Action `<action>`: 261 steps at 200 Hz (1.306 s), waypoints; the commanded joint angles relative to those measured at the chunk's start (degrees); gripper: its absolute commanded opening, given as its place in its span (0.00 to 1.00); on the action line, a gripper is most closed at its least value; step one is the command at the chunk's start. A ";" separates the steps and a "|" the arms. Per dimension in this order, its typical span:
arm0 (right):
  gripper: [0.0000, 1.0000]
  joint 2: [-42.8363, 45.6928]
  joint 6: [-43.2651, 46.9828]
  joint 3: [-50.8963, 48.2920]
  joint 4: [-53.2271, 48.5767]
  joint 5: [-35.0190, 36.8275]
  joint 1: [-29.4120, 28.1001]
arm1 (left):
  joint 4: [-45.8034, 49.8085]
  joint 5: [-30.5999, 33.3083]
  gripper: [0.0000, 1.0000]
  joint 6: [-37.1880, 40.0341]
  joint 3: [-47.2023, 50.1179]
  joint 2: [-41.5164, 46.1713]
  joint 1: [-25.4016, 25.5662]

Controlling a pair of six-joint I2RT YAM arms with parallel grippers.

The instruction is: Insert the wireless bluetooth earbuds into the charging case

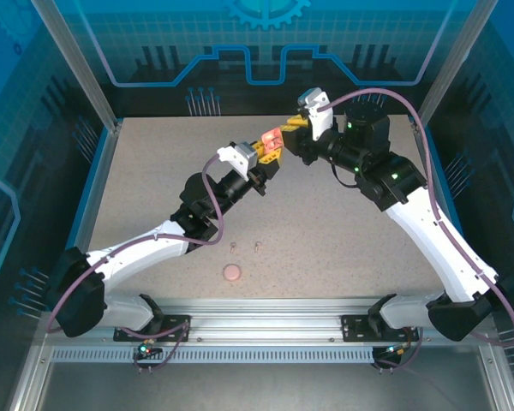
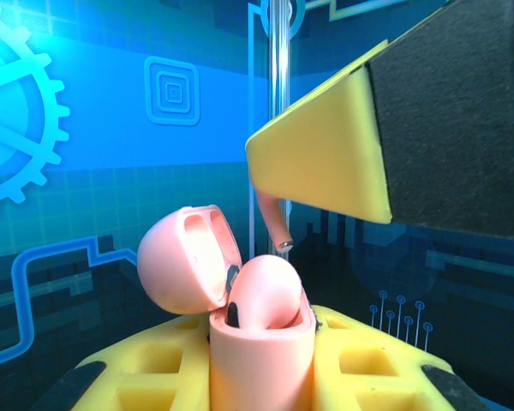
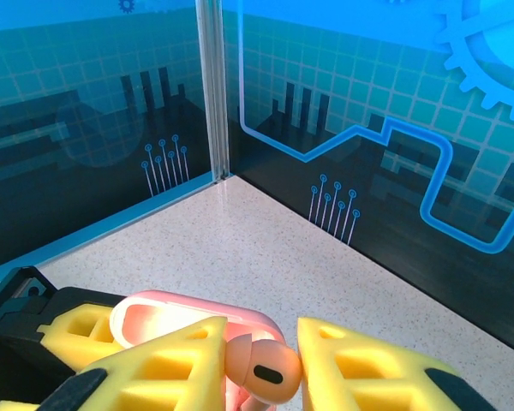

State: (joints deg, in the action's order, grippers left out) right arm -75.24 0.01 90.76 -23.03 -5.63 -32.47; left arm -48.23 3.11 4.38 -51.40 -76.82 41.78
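On the bench, near the arm bases, lie a round pink case, a tiny earbud and a second tiny earbud, all apart; the left pincer is clamped on the open charging case, raised off the bench, a seated earbud inside; the right pincer grips a salmon earbud just above it, stem down.

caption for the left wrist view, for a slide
Left gripper holds the open pink charging case; right gripper holds a pink earbud just above it
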 commanded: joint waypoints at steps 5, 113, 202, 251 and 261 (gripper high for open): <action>0.27 -0.55 0.46 0.12 1.49 0.79 0.03 | -1.39 -1.27 0.00 -1.04 -2.35 0.79 -0.15; 0.26 -1.40 0.26 -0.30 1.05 0.45 -0.21 | -1.43 -1.25 0.00 -1.11 -2.60 0.88 -0.11; 0.26 -1.16 1.25 -2.16 0.67 1.06 -1.04 | -1.58 -1.00 0.00 -0.96 -2.83 0.62 -0.07; 0.26 -0.15 7.03 -4.42 1.68 8.84 -4.88 | -1.67 -0.85 0.00 -0.93 -3.10 0.34 -0.11; 0.26 0.09 8.07 -4.99 2.14 10.48 -5.72 | -1.63 -0.83 0.00 -0.88 -3.18 0.26 -0.09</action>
State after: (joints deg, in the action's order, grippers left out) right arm -76.12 4.03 87.94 -21.17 -0.14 -35.48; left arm -46.48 3.16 4.38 -51.94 -76.84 41.78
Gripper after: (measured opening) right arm 0.262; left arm 0.230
